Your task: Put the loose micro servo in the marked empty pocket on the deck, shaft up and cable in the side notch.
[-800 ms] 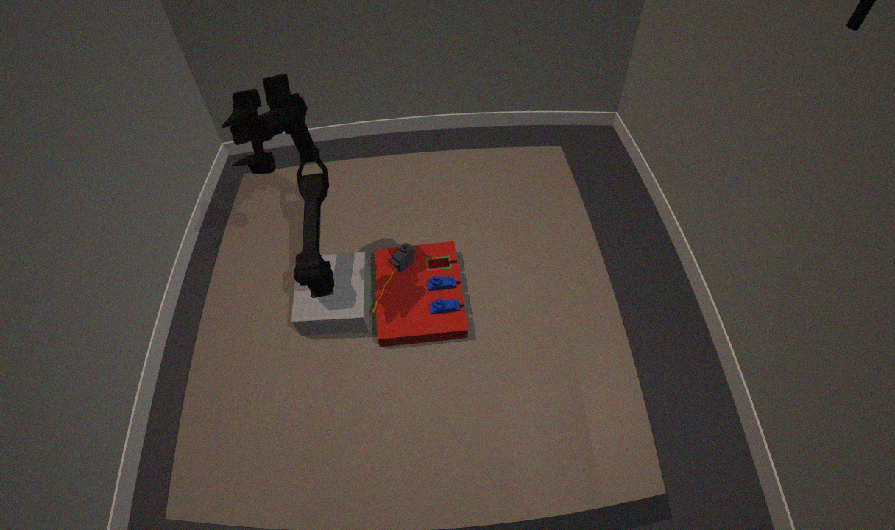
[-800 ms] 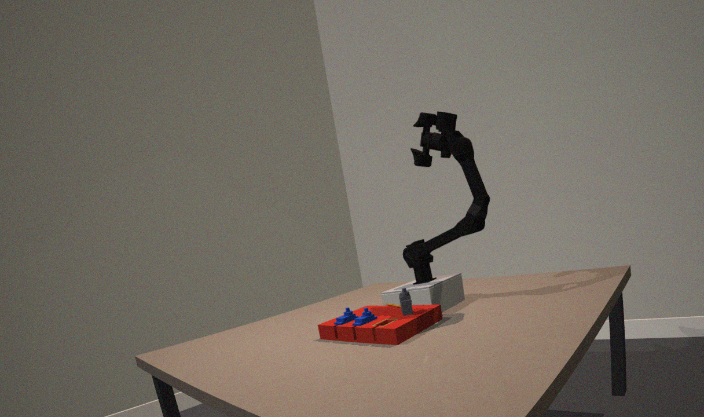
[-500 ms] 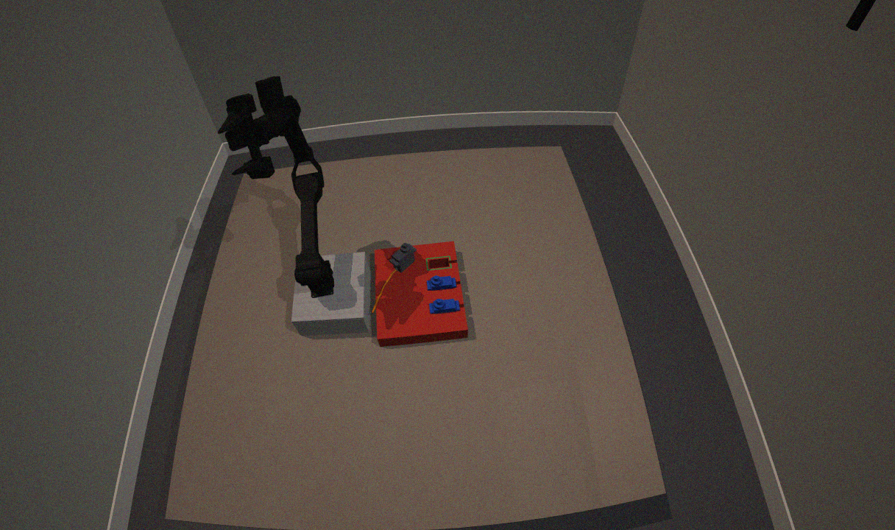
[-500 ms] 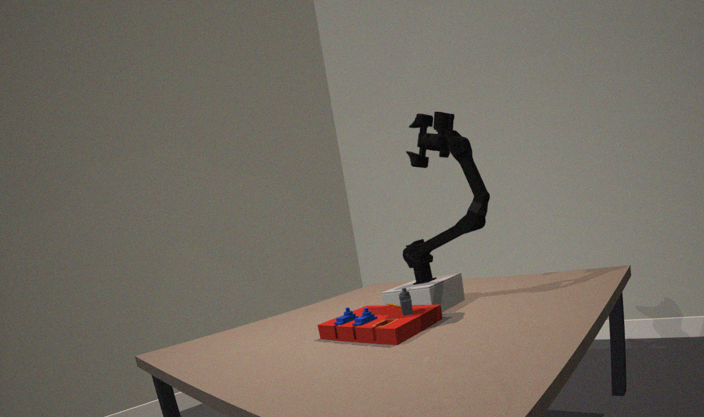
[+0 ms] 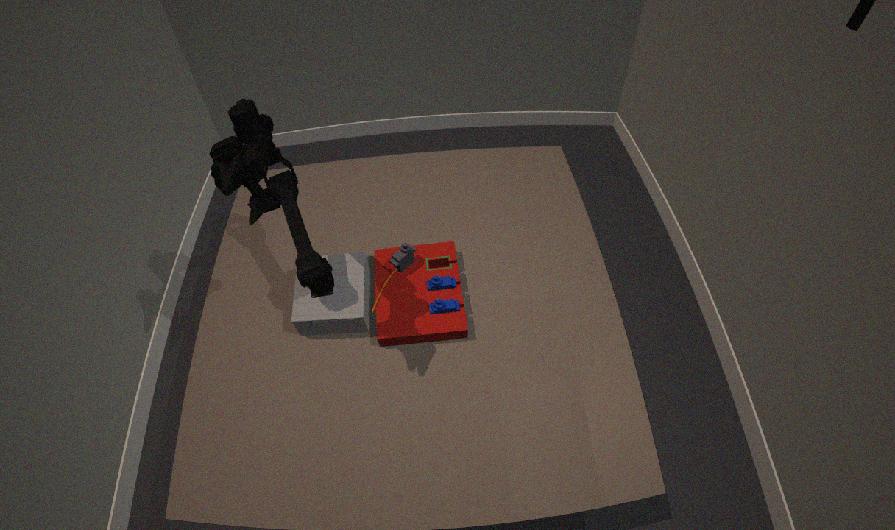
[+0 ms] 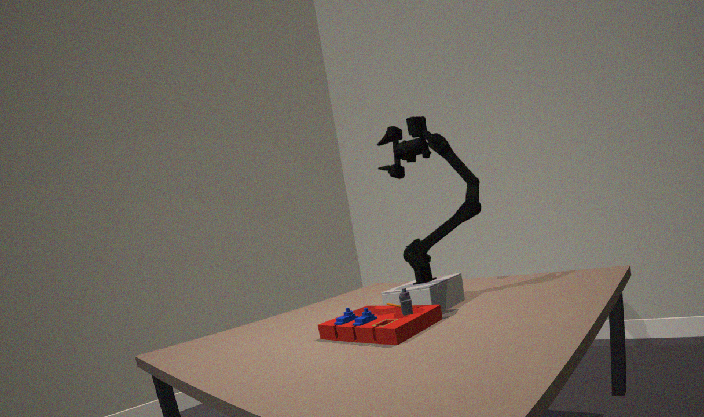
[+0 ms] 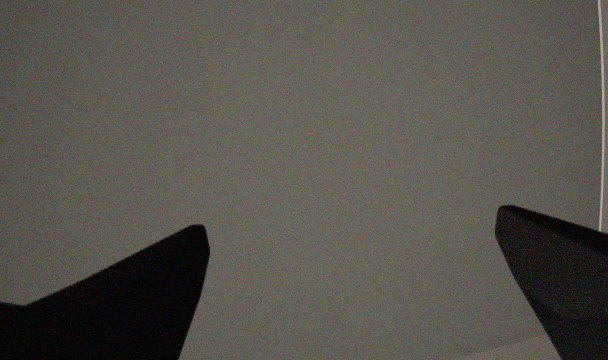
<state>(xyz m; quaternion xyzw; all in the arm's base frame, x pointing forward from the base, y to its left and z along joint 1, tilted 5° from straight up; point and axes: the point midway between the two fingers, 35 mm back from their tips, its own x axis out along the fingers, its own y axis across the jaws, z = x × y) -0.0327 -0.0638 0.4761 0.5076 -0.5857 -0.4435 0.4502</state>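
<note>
- In the wrist view we see only two dark fingers rising from the lower corners of the frame, spread wide with bare grey wall between them; nothing is pinched.
- The side view gives what the wrist view cannot: the gripper [image 6: 387, 153] hangs high in the upper middle of the frame, pointing sideways toward the left, well above the table [image 6: 499, 352].
- From above, the gripper [image 5: 236, 177] sits in the upper left of the frame, out past the table's far left corner, well apart from the red deck [image 5: 411, 316].
- We follow the arm [image 6: 463, 202] down from there to its base on a pale grey block [image 6: 445, 290], which stands just beside the deck.
- The grey servo [image 5: 403, 255] stands on the deck's top surface near the upper left corner of the red slab, not in any pocket. In the side view the servo [image 6: 406, 302] looks upright on end, close to the grey block.
- Only the top view shows its orange cable [image 5: 381, 290] clearly, curving down toward the lower left along the deck's edge.
- The marked pocket [image 5: 439, 263], outlined in green, lies just right of the servo and holds nothing; the side view shows this pocket [image 6: 382, 322] as a dark slot.
- Below it in the top view, two further pockets each hold a blue servo: the upper blue servo [image 5: 441, 283] and the lower blue servo [image 5: 444, 305], both seated low in the deck.
</note>
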